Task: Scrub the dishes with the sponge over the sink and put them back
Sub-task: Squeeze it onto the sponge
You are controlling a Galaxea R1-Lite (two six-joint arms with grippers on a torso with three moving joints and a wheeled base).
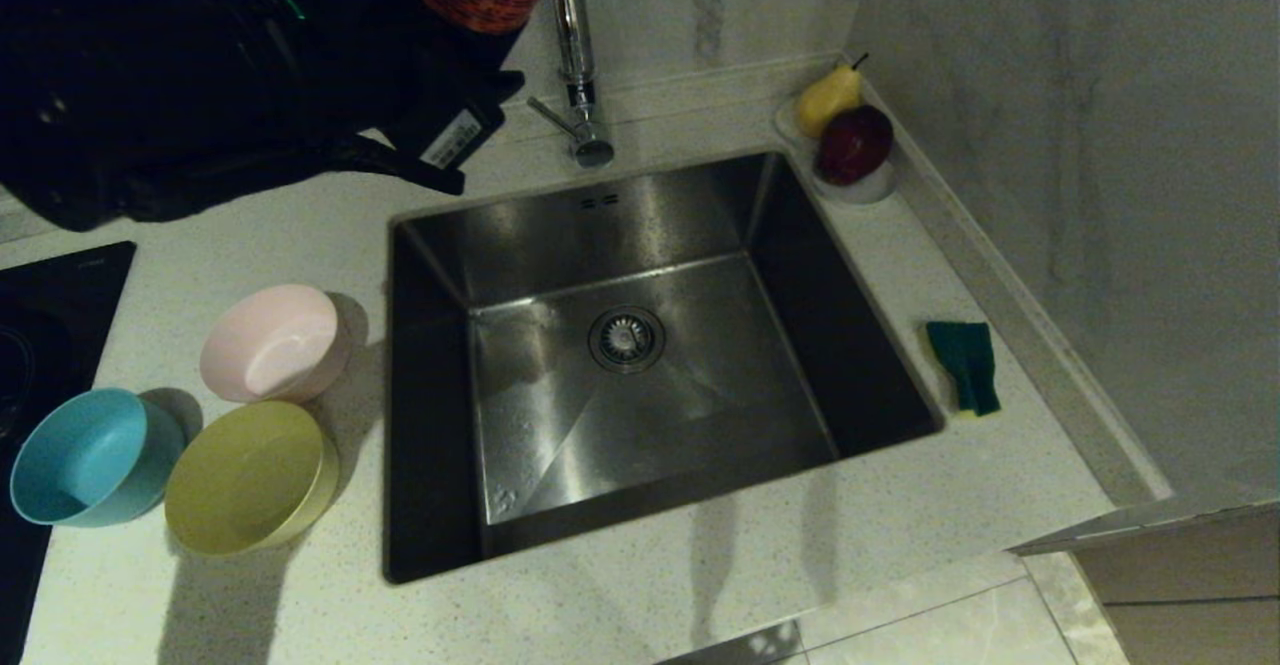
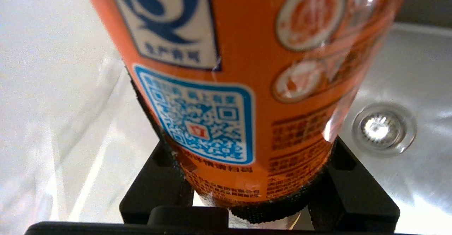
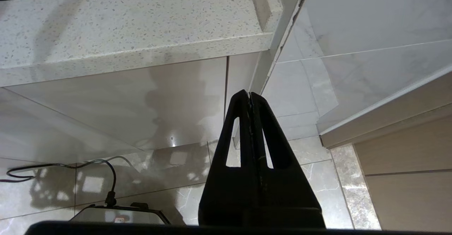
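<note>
Counter [image 1: 620,595], pale speckled stone; sink [image 1: 560,245] let into its middle, drain strainer [image 1: 626,338] at centre of the basin floor, two overflow slots on the far wall; chrome tap [image 1: 577,65] behind the far rim.

Dishes, on the counter left of the sink: pink bowl [image 1: 272,343] farthest back, yellow bowl [image 1: 250,477] touching it on the near side, teal bowl [image 1: 92,457] just beside the yellow one, at the edge of a black hob [image 1: 50,305]; all upright.

Sponge [image 1: 964,364], green face up, on the counter right of the sink, near the wall upstand.

White fruit dish [image 1: 868,188] at the far right corner, holding a yellow pear [image 1: 828,100] and a dark red fruit [image 1: 855,143].

Left gripper [image 2: 247,206], raised over the sink's far left corner, clamped on an orange labelled bottle [image 2: 247,69]; arm and bottle screen the counter behind the bowls.

Right gripper [image 3: 250,99], parked above counter height by the near counter edge, fingers pressed together, holding nothing.
</note>
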